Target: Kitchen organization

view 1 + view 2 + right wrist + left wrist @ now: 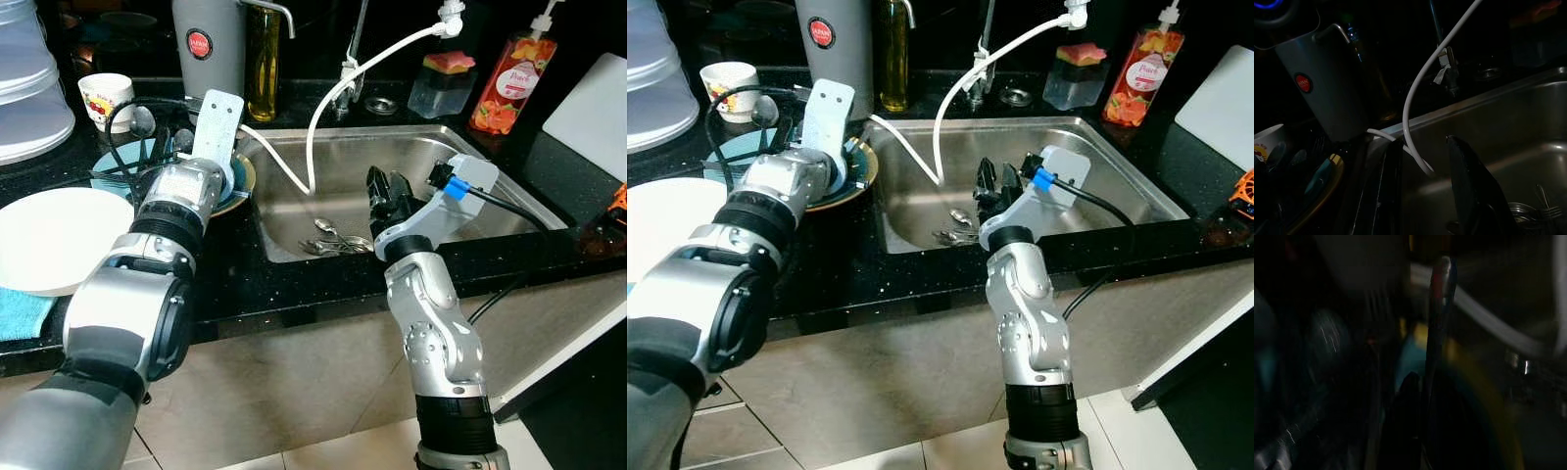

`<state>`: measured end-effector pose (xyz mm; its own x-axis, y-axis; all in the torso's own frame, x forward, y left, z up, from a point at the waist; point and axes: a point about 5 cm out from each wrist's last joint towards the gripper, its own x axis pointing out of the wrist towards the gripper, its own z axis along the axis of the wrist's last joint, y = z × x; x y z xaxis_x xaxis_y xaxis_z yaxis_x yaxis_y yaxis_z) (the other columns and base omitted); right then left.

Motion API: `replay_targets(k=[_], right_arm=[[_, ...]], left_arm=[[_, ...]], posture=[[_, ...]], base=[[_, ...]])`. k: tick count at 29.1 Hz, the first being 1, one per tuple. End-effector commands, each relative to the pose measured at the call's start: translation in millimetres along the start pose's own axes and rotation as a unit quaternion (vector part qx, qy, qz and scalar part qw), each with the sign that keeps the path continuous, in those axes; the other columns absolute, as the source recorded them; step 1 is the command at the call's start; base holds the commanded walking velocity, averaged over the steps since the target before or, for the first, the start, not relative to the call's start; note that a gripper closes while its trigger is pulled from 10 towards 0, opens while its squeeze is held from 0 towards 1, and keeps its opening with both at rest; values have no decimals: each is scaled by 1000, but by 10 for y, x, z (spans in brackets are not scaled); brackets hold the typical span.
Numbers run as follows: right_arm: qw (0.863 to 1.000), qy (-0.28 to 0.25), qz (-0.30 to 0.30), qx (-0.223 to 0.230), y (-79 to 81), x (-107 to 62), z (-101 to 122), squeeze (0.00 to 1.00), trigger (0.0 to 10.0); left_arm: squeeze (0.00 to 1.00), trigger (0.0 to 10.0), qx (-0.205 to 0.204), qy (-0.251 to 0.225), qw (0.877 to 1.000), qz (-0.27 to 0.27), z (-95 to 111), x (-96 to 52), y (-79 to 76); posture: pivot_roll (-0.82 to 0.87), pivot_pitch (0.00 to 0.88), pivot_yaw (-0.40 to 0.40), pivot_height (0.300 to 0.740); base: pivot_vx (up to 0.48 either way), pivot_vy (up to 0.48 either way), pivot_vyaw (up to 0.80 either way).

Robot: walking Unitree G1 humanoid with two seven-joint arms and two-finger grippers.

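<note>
A steel sink [490,211] holds a small pile of spoons and forks [333,242] on its floor. My right gripper [384,193] hangs over the sink's front part, just right of the cutlery and above it, open and holding nothing; the right wrist view shows its two black fingers [1464,161] spread. A stack of teal and yellow-rimmed plates [242,184] sits on the black counter left of the sink. My left wrist [188,191] reaches over these plates and hides the gripper beyond it. The left wrist view is dark and blurred, with the yellow rim [1469,367] close by.
A white hose [312,137] loops from the tap into the sink. A white plate [59,235] and blue cloth [20,313] lie at front left. At the back stand a cup [106,98], grey jug [208,44], oil bottle [263,59], sponge box [446,83] and soap bottle [511,83].
</note>
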<state>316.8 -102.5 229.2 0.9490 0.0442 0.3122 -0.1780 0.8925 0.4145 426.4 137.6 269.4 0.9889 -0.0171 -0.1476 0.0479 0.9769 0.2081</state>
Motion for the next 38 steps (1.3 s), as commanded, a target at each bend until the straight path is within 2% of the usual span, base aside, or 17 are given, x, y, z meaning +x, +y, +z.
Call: replay_targets(k=[1, 3, 4, 6, 8, 9, 10, 13, 15, 18, 21, 24, 26, 30, 32, 35, 38], right_arm=[[1000, -1, 6, 10, 54, 25, 16, 0, 10000], [1000, -1, 6, 10, 54, 25, 15, 0, 10000], [1000, -1, 7, 10, 54, 27, 14, 0, 10000], [1000, -1, 7, 10, 57, 30, 15, 0, 10000], [1000, -2, 8, 10, 58, 34, 21, 0, 10000], [1000, -2, 8, 10, 58, 34, 21, 0, 10000], [1000, -3, 8, 9, 54, 35, 25, 0, 10000], [1000, -2, 8, 8, 46, 34, 24, 0, 10000], [1000, -3, 8, 7, 47, 31, 27, 0, 10000], [1000, -4, 7, 7, 42, 28, 32, 0, 10000], [1000, -1, 6, 6, 29, 16, 29, 0, 10000], [1000, 0, 7, 6, 29, 14, 25, 0, 10000], [1000, 1, 10, 5, 40, 12, 25, 0, 10000], [1000, 0, 7, 5, 42, 8, 35, 0, 10000], [1000, 3, 7, 5, 38, 0, 20, 0, 10000], [1000, 7, 8, 6, 40, 1, 6, 0, 10000], [1000, 7, 10, 7, 50, 14, 8, 0, 10000]], left_arm=[[0, 10000, 6, -85, 996, -6, 321, -56, -30], [0, 10000, 8, -100, 995, -6, 368, -70, -31], [0, 10000, 7, -135, 991, -21, 493, -115, -59], [0, 10000, 18, -148, 988, -33, 546, -141, -88], [0, 10000, 67, -143, 985, -65, 523, -149, -175], [0, 10000, 67, -143, 985, -65, 523, -149, -175], [0, 10000, 139, -140, 973, -116, 448, -168, -291], [0, 10000, 199, -160, 949, -185, 309, -229, -417], [0, 10000, 232, -174, 939, -187, 224, -267, -442], [0, 10000, 218, -190, 937, -195, 201, -321, -480], [0, 10000, 181, -207, 928, -249, -56, -559, -688], [0, 10000, 187, -201, 925, -261, -123, -596, -737], [0, 10000, 187, -201, 920, -280, -138, -648, -830], [0, 10000, 178, -204, 922, -277, -86, -645, -856], [0, 10000, 172, -197, 928, -264, -79, -631, -813], [0, 10000, 186, -194, 930, -252, -80, -588, -790], [0, 10000, 187, -173, 930, -264, -109, -524, -796]], posture=[[205, 7, -81, 740], [207, 6, -82, 740], [210, 4, -81, 740], [210, 4, -81, 740], [213, 2, -82, 740], [213, 2, -82, 740], [218, 0, -83, 740], [220, 0, -80, 740], [216, 0, -78, 740], [213, 0, -80, 740], [213, 0, -89, 740], [212, 0, -89, 740], [205, 0, -87, 740], [202, 8, -88, 740], [206, 12, -90, 740], [212, 19, -95, 740], [211, 20, -94, 740]], base=[[0, 0, 0], [0, 0, 0], [0, 0, 0], [0, 0, 0], [0, 0, 0], [0, 0, 0], [0, 0, 0], [0, 0, 0], [0, 0, 0], [0, 0, 0], [0, 0, 0], [0, 0, 0], [0, 0, 0], [0, 0, 0], [0, 0, 0], [0, 0, 0], [0, 0, 0]])
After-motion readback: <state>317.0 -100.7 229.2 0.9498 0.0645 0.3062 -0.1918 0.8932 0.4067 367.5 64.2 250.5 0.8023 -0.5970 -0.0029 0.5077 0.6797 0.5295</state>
